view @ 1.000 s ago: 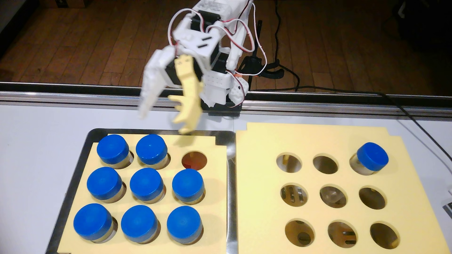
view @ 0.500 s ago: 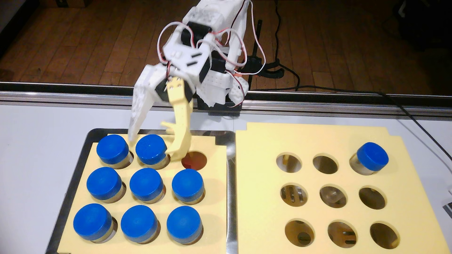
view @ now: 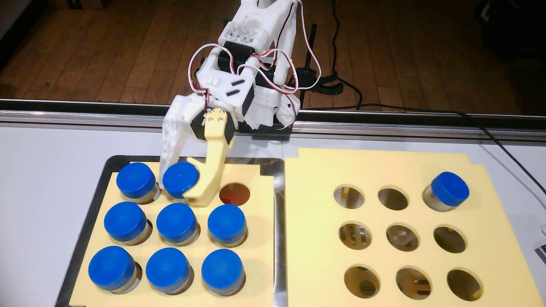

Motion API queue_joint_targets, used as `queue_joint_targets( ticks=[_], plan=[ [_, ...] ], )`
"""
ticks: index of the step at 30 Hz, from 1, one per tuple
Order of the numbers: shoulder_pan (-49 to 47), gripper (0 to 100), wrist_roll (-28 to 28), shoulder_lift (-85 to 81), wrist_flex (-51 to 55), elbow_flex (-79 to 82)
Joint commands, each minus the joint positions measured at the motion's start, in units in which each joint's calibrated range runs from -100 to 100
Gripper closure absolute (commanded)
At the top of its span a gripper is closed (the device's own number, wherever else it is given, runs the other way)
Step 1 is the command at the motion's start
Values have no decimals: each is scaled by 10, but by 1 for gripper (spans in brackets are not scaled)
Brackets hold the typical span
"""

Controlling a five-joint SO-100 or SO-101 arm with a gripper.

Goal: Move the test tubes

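Fixed view. Left rack (view: 257, 236) sits in tray (view: 279, 236); right rack (view: 325, 165) lies just beside it on table (view: 44, 177). Left rack, 3x3 holes: 8 tubes in, back-right hole (view: 235, 193) w/o one. Right rack: 1 tube (view: 449, 189) in back-right hole, other 8 w/o tubes. Gripper (view: 177, 184) over left rack's back row, a finger on either side of back-middle tube (view: 178, 178). Arm base behind racks, at table's far edge.

A lab bench: white table (view: 44, 177), foam vial racks (view: 325, 177), steel tray (view: 279, 236), wood floor (view: 103, 53).
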Motion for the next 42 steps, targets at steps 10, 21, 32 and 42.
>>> queue_joint_targets(
  ticks=[10,21,32,42],
  plan=[
    [-1,90,-3,-2,16,-280],
    [-111,89,-3,-45,78,-511],
    [-360,89,-39,-49,74,-306],
    [-400,89,-29,-44,-14,-192]
  ],
)
